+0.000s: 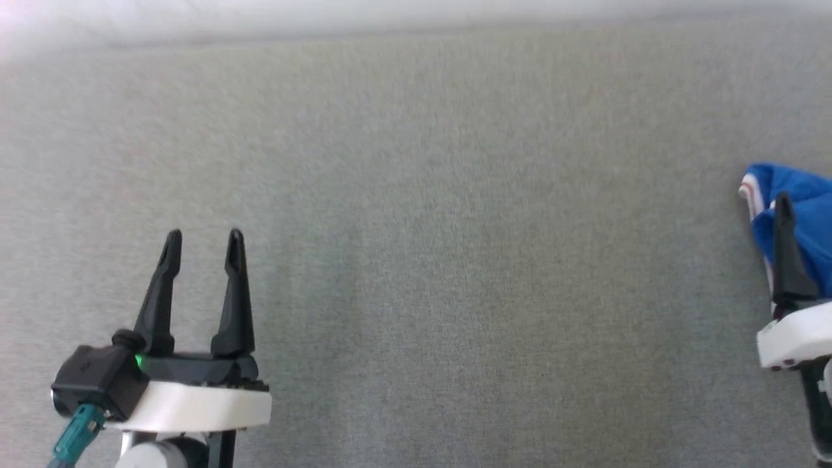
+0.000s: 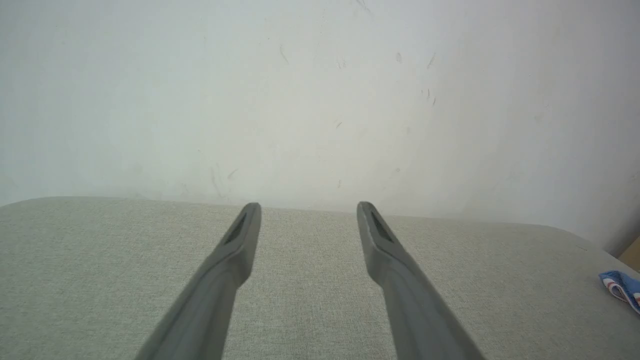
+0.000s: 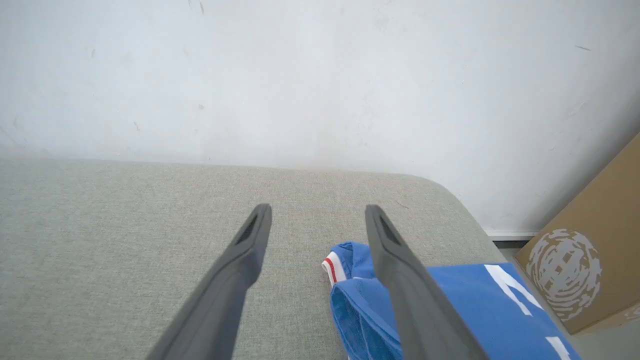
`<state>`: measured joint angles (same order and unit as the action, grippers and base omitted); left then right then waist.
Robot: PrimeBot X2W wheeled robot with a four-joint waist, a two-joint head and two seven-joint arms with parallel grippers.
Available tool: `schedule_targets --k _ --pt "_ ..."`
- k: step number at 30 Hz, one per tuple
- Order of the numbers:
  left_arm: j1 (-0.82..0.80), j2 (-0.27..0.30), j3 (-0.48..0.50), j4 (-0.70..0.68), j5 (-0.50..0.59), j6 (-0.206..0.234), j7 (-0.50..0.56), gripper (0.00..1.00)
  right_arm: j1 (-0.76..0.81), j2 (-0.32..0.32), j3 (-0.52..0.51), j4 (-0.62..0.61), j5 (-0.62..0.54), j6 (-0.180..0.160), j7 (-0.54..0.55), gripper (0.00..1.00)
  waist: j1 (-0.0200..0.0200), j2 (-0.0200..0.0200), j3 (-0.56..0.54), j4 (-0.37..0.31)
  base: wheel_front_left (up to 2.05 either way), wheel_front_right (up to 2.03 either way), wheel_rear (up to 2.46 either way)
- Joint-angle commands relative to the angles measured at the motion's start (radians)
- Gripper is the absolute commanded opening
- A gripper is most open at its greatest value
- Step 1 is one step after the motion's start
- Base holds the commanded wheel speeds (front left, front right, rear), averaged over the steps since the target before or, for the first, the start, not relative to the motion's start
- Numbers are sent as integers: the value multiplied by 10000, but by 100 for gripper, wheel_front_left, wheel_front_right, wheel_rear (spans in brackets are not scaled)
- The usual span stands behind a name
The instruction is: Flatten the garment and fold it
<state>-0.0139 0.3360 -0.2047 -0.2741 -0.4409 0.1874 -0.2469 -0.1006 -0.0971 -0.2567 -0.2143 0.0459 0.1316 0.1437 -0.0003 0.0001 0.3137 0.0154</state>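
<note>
Garment (image 1: 803, 208) lies bunched at the right edge of the head view on the grey cushion (image 1: 416, 227), so we judge flattening and folding both undone. Our right gripper (image 3: 318, 210) gapes wide there, one finger crossing the blue cloth, clasping nothing; our left gripper (image 1: 205, 235), lower left, is parted and empty.

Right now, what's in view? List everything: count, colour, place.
garment: 1, blue with white print and red-and-white trim, at the surface's right end
surface: 1, grey fabric, in front of the robot
wall: 1, white and scuffed, behind the surface
box: 1, brown cardboard with pale print, beside the surface's right end
left end effector: 1, dark fingers, open, over bare surface
right end effector: 1, dark fingers, open, at the garment's edge
</note>
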Motion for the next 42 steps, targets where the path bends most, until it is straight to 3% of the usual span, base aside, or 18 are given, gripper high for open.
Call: schedule_targets --k 1,9,20,31,32,42 --pt "131 14 24 1 23 70 -33 100 119 58 55 -97 -70 -9 -252 100 3 -1 -963 211 0 0 0" --pt "797 111 -112 103 109 180 124 100 997 446 465 -460 -191 -9 -1327 100 3 -1 -2002 449 0 0 0" --pt "2150 -161 -400 620 -10 244 28 100 2587 467 291 954 829 -9 -2471 100 3 -1 -2722 536 0 0 0" --pt "2288 -385 -360 828 38 102 -102 100 2835 468 273 1821 1055 -9 -3088 100 3 -1 -2907 509 0 0 0" --pt "2228 -356 -387 794 27 155 -3 0 2766 437 282 1810 1045 0 -3032 0 3 -1 -2908 514 0 0 0" --pt "2133 -460 -297 879 218 67 114 0 2684 433 396 1825 980 0 -2957 0 3 -1 -2922 483 0 0 0"
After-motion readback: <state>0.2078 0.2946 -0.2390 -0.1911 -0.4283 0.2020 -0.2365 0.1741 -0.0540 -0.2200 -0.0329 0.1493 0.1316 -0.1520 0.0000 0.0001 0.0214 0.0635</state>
